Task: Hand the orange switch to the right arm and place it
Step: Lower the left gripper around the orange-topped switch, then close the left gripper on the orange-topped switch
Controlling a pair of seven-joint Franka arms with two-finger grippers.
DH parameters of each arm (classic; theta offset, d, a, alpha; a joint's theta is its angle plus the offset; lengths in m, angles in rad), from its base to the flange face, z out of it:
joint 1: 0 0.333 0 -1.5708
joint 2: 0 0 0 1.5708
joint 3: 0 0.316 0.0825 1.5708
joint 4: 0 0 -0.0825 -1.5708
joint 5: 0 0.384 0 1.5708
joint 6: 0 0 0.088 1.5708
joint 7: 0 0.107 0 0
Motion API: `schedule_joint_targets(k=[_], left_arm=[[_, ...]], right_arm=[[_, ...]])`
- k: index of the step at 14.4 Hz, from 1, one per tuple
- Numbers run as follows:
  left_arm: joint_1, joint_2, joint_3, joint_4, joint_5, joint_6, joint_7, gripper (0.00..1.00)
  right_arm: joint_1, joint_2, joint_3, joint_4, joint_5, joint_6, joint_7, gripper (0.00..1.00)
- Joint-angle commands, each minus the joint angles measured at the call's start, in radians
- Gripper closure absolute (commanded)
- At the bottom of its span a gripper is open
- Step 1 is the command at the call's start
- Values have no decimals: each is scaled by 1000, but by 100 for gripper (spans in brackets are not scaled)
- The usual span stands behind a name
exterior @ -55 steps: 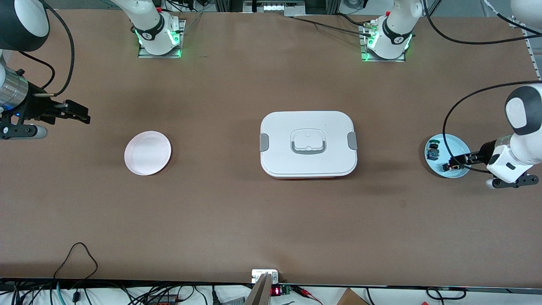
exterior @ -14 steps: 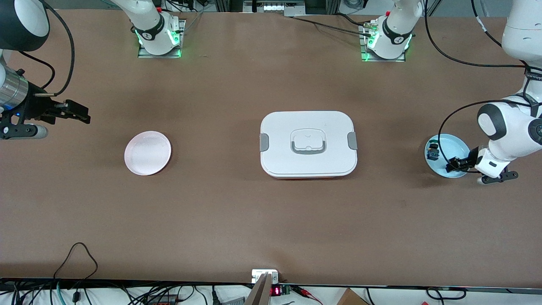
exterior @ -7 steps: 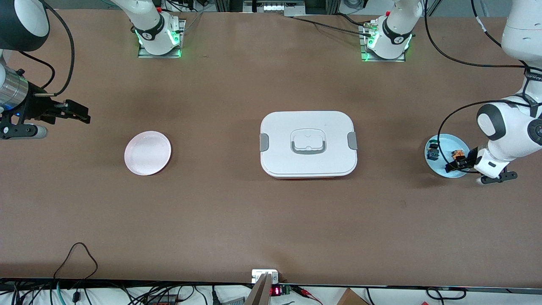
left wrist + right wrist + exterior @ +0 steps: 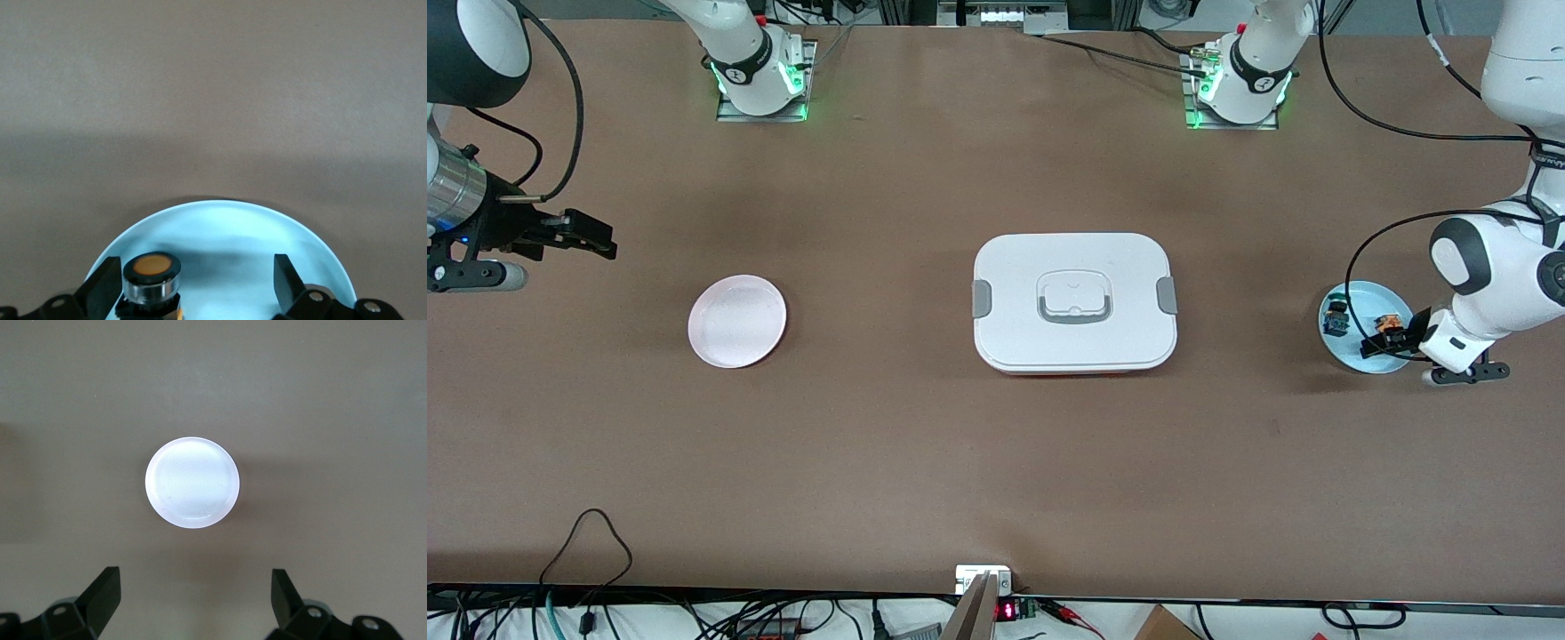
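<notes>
The orange switch [image 4: 1385,323] stands on the light blue plate [image 4: 1360,356] at the left arm's end of the table. My left gripper [image 4: 1390,337] is low over that plate and open. In the left wrist view the orange switch [image 4: 155,275] sits between the fingers, close against one finger [image 4: 103,293], with the other finger [image 4: 287,283] well apart from it. My right gripper [image 4: 603,240] is open and empty, held in the air over the table at the right arm's end. It waits there, and its own view [image 4: 193,603] looks down at the pink plate [image 4: 192,482].
A similar tiny part with a blue-green top [image 4: 1334,317] lies on the same blue plate. A large white lidded box [image 4: 1074,302] stands mid-table. The pink plate [image 4: 737,321] lies toward the right arm's end.
The left gripper has shifted a little over the blue plate, and the orange switch, hidden a second ago, now shows beside it. The right arm has not moved.
</notes>
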Motion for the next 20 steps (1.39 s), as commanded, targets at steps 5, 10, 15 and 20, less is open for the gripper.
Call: schedule_joint_targets(k=[5, 10, 15, 20], left_arm=[[34, -45, -10, 2, 20, -38, 419, 0], [34, -45, -13, 0, 20, -112, 792, 0], [34, -43, -13, 0, 22, -196, 1156, 0], [38, -49, -12, -3, 22, -128, 1539, 0]], right_arm=[[-5, -10, 3, 4, 2, -15, -15, 0], [-5, -10, 3, 4, 2, -15, -15, 0], [-5, -10, 3, 4, 2, -16, -15, 0], [-7, -10, 1, 4, 5, -16, -14, 0]])
